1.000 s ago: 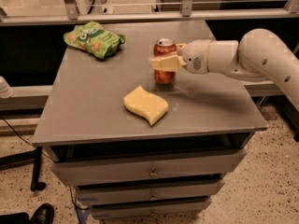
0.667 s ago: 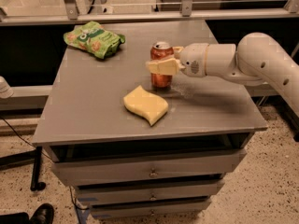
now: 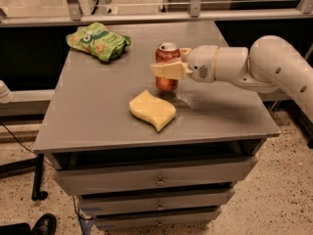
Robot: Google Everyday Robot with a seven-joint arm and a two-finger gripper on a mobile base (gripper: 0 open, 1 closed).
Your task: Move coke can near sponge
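One coke can by the end effector, near one sponge.

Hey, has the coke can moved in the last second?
Yes. The coke can, next to the gripper, shifted slightly left, closer to the unmoved sponge.

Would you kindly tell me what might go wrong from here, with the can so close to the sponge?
1. The gripper is opening at the upright coke can just behind the sponge. Pushed onto the sponge's soft edge, the can might stand tilted and topple.
2. One finger crosses the can's front, so a sideways retreat may knock it over.
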